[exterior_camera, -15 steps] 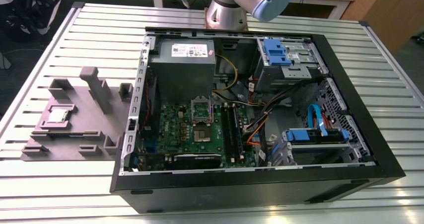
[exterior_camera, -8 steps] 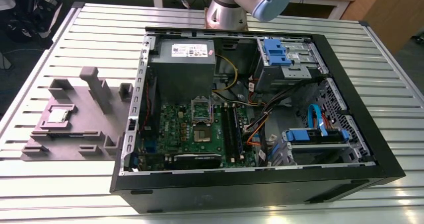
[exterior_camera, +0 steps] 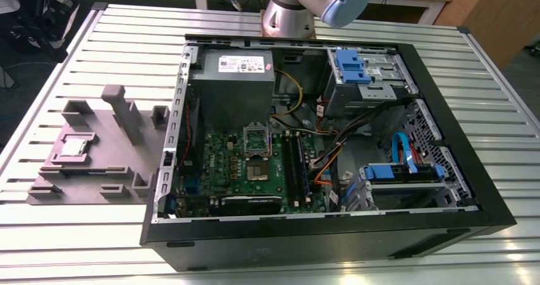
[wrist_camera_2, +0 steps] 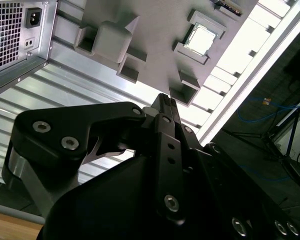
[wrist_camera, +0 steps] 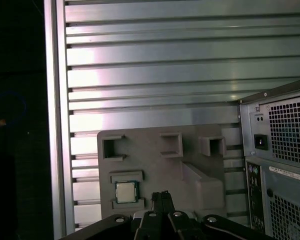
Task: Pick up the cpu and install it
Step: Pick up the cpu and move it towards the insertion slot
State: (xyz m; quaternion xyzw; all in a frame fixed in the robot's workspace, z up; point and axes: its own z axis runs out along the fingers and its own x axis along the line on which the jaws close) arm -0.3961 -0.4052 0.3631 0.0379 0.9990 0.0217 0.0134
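The cpu [exterior_camera: 74, 147] is a small silvery square lying in a recess of the grey plastic tray [exterior_camera: 93, 171], at the exterior view's left of the open computer case. Both wrist views look down on it from well above: the cpu [wrist_camera_2: 200, 39] [wrist_camera: 126, 192] rests untouched in its pocket. My gripper [wrist_camera_2: 163, 98] [wrist_camera: 162, 195] hangs high over the tray [wrist_camera: 160, 155], its black fingertips pressed together with nothing between them. In the case lies the green motherboard [exterior_camera: 227, 171] with its metal socket frame [exterior_camera: 255, 139].
The black case [exterior_camera: 337, 234] stands on a slatted aluminium table [exterior_camera: 101, 45], with a power supply [exterior_camera: 232, 76], drive cages [exterior_camera: 363, 76] and loose cables inside. Raised blocks [exterior_camera: 118, 108] stick up from the tray. The arm [exterior_camera: 304, 7] rises behind the case. The table's edge [wrist_camera: 55, 125] runs near the tray.
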